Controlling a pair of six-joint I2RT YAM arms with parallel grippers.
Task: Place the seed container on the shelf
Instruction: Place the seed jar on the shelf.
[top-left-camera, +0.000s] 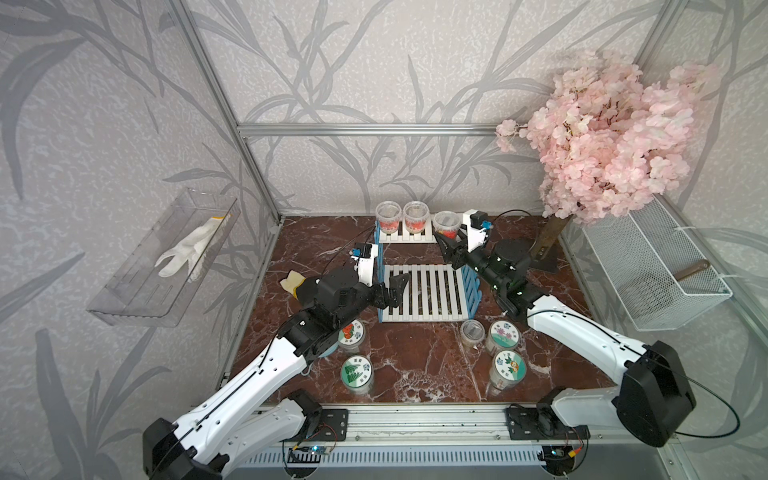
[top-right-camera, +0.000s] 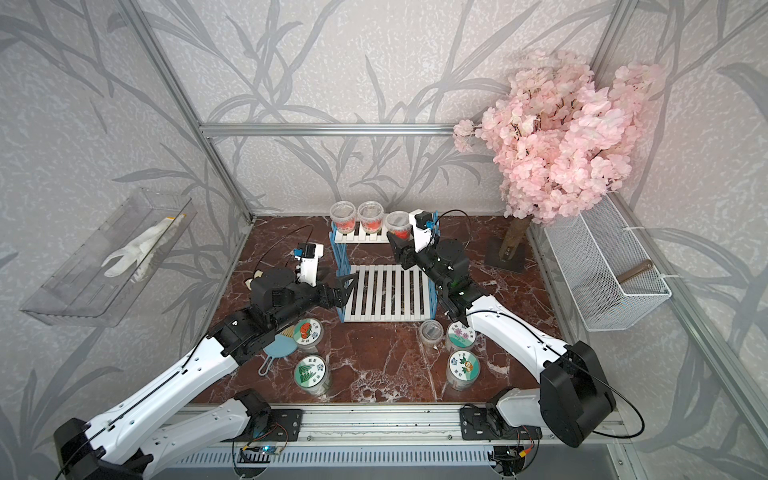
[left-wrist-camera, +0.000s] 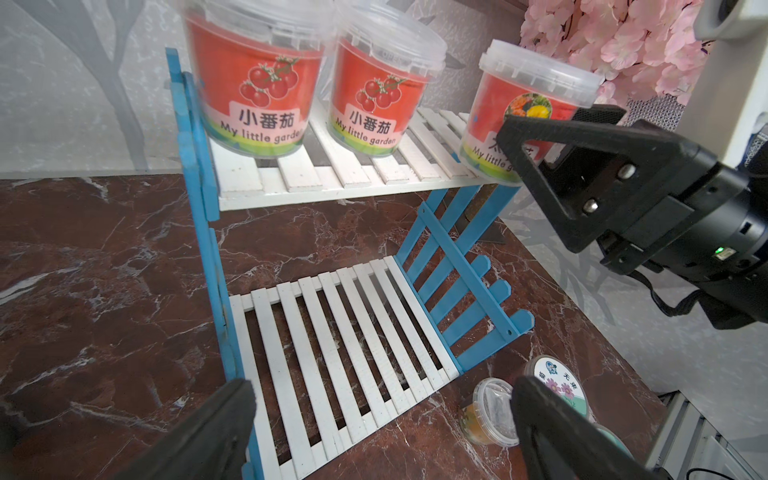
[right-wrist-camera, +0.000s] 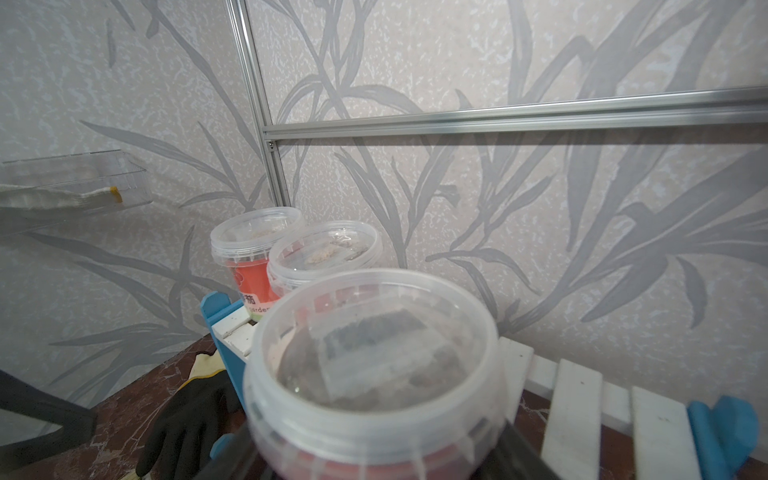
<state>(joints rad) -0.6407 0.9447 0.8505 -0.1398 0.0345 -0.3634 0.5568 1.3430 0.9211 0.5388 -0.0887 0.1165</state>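
Seed container (right-wrist-camera: 374, 374) between right jaws

- A robot test cell in a lab, dressed as a garden corner rather than a real home.
- A bare aluminium frame (top-left-camera: 365, 129) holds flat panels of leaf-print wallpaper (top-left-camera: 353, 62) as walls.
- The table (top-left-camera: 415, 365) has a red-brown marble-look top.
- The left arm (top-left-camera: 249, 374) and right arm (top-left-camera: 582, 332) are bolted to a metal rail (top-left-camera: 415, 419) along its front, with loose wires and small circuit boards (top-left-camera: 311, 451) below.
- Garden props stand about: an artificial pink blossom tree (top-left-camera: 602, 137), a small shelf (top-left-camera: 424, 318) with blue picket sides, tomato seed tubs (left-wrist-camera: 257, 83) printed "My little garden", and lidded jars (top-left-camera: 357, 374) with plant pictures.
- A clear wall tray (top-left-camera: 137, 299) holding a white glove (top-left-camera: 187, 249) and a white wire mesh basket (top-left-camera: 615, 257) hang on the side walls.
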